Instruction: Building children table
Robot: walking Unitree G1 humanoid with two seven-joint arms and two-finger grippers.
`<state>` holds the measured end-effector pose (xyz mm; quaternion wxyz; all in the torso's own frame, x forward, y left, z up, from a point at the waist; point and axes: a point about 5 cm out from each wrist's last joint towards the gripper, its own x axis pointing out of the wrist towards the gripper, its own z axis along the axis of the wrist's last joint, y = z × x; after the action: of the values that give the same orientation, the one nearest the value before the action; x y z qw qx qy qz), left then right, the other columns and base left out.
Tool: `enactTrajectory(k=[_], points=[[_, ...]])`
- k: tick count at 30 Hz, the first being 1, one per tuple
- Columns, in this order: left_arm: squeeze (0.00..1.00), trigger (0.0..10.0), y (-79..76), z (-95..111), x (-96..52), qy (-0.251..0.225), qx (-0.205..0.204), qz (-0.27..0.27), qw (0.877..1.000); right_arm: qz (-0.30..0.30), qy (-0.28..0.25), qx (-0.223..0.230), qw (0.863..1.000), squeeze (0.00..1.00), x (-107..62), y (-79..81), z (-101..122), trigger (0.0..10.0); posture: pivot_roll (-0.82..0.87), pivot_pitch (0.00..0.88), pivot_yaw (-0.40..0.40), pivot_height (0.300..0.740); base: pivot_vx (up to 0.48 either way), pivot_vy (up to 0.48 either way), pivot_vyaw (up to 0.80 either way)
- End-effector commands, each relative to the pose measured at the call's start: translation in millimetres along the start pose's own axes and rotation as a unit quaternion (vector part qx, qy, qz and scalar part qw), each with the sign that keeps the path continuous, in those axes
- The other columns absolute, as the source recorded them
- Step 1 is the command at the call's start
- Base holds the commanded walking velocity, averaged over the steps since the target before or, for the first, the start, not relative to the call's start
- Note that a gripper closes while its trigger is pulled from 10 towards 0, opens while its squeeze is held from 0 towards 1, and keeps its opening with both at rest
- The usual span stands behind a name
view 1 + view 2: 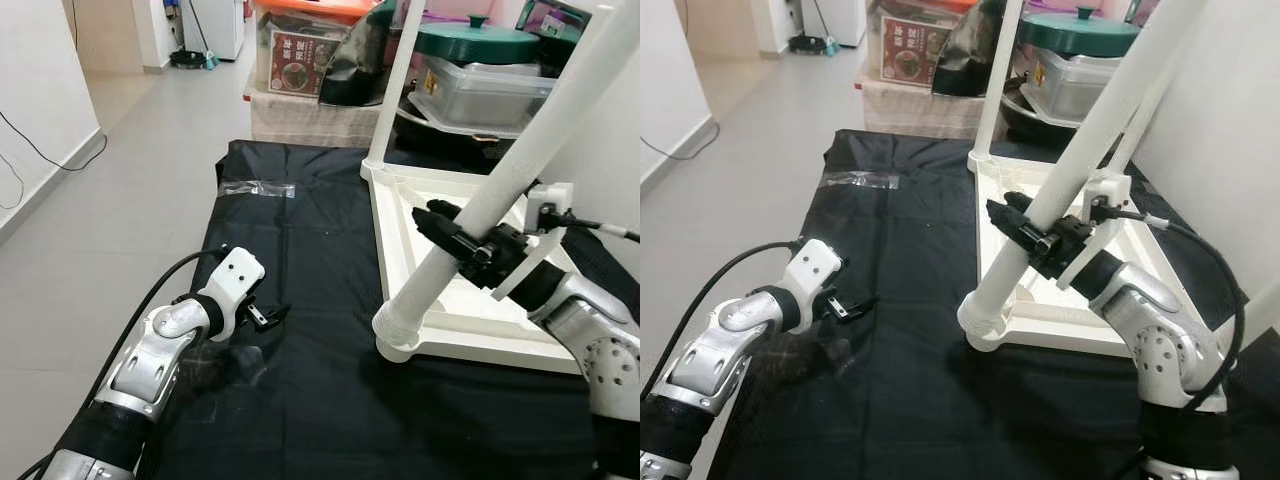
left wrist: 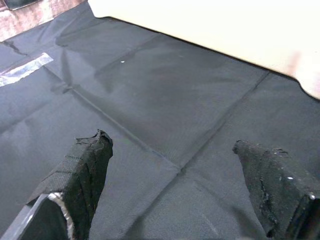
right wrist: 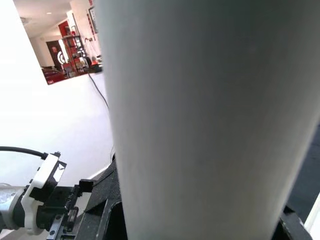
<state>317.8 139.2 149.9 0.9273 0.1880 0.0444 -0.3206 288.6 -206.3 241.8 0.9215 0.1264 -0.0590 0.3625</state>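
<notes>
White children's table (image 1: 470, 322) lies upside down on the work table's black cloth, toward the cloth's right side. Near-corner table leg (image 1: 480, 205) stands seated in the tabletop's near left corner, leaning up and to the right. Second table leg (image 1: 398, 80) upright at the far left corner. Right gripper (image 1: 450, 232) clamped around the near-corner leg partway up, black fingers either side of the tube. Left gripper (image 1: 268, 316) low over the cloth's near left part, fingers (image 2: 90, 165) spread wide, holding nothing, well apart from the table. Clear tape strip (image 1: 258, 188) on the cloth's far left. Storage boxes (image 1: 300, 45) and a green pot lid (image 1: 478, 40) beyond the cloth's far edge.
</notes>
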Motion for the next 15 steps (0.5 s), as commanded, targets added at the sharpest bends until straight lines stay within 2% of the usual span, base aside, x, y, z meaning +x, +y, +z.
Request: enactTrajectory(k=[1, 4, 5, 10, 15], points=[[0.0, 10.0, -4.3, -3.8, 2.5, 0.009, 0.003, -0.007, 1.0, -0.001, 0.001, -0.006, 1.0, 0.0, -1.7, -1.6, 0.6, 0.0, 0.15, 0.0, -0.137, 0.74, 0.0, 0.0, 0.0], [0.0, 10.0, -5.1, -3.5, 3.3, 0.008, 0.004, -0.009, 1.0, 0.0, 0.009, -0.012, 1.0, 0.0, -1.9, -1.6, -1.8, 0.0, 0.15, 0.0, -0.132, 0.74, 0.0, 0.0, 0.0], [0.0, 10.0, -7.8, -3.0, 4.3, 0.006, 0.005, -0.012, 1.0, 0.001, 0.031, -0.034, 0.999, 0.0, -1.9, -1.8, -7.7, 0.0, 0.15, 0.0, -0.133, 0.74, 0.0, 0.0, 0.0], [0.0, 10.0, -10.0, -2.7, 4.3, 0.004, 0.005, -0.014, 1.0, 0.003, 0.048, -0.054, 0.997, 0.0, -0.3, -2.2, -11.2, 0.0, 0.15, 0.0, -0.136, 0.74, 0.0, 0.0, 0.0], [0.0, 10.0, -12.4, -4.5, 3.7, 0.003, 0.004, -0.014, 1.0, 0.018, 0.083, -0.109, 0.99, 0.0, 12.1, -0.9, -17.9, 0.0, 0.16, 0.0, -0.142, 0.74, 0.0, 0.0, 0.0]])
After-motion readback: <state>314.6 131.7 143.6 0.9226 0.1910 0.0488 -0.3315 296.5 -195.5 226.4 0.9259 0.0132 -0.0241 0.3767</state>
